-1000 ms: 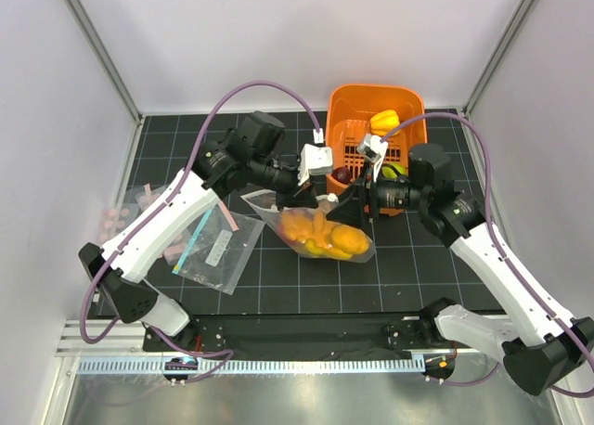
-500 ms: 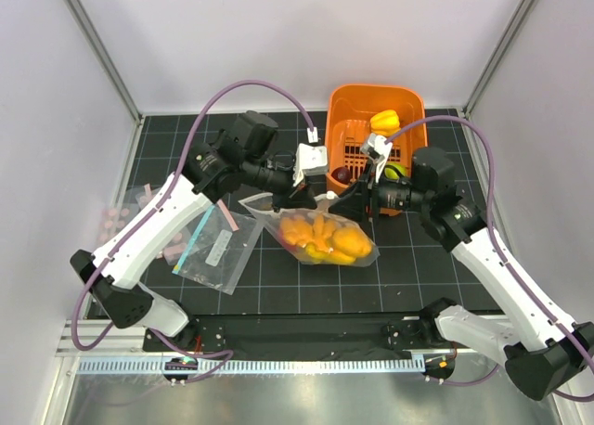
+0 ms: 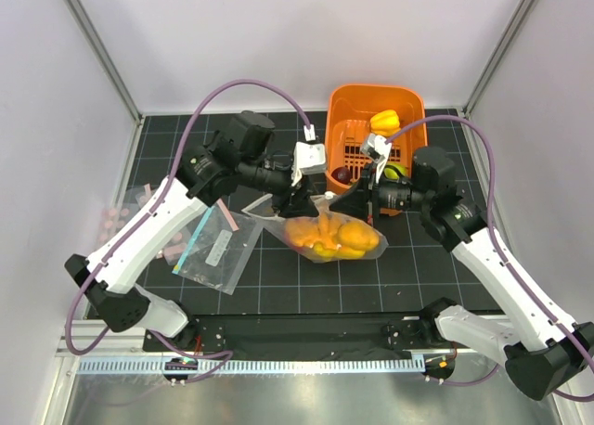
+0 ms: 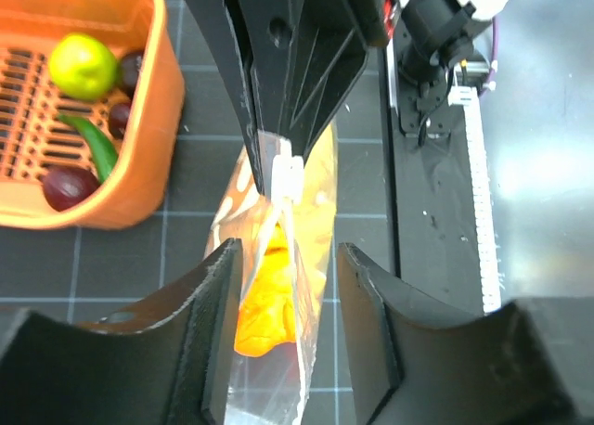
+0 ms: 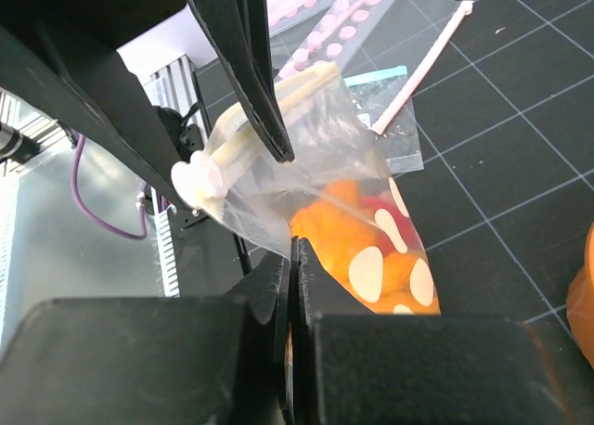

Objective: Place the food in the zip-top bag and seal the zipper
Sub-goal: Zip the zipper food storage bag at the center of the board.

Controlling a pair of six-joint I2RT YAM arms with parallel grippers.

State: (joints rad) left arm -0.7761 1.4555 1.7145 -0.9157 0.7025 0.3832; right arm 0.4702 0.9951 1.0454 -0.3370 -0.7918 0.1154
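The zip-top bag [image 3: 334, 235] sits mid-surface, just near of the orange basket [image 3: 345, 105], with its mouth end raised between the two arms; I cannot tell whether its belly rests on the surface [image 3: 278, 286] or hangs just above it. It is loaded. Orange-yellow mangoes [image 3: 325, 235] fill it, and the right wrist view shows a red piece [image 5: 376, 212] among them (probably the apple).

The right pincer [image 5: 294, 258] is clenched on the bag's edge close to the mouth. The left pincer [image 4: 288, 258] is released, its fingers spread to either side of the bag and gripping nothing. The zipper [image 5: 311, 77] runs as a pale strip along the raised mouth. Whether any length of it is pressed together is not clear from these views.

By my reading, the filling is finished. The yellow pepper [image 3: 383, 122], the green lime [image 4: 83, 65] and dark purple pieces [image 4: 63, 186] lie in the basket, well apart from the bag's mouth. Closing the seal along its whole length is what is left.
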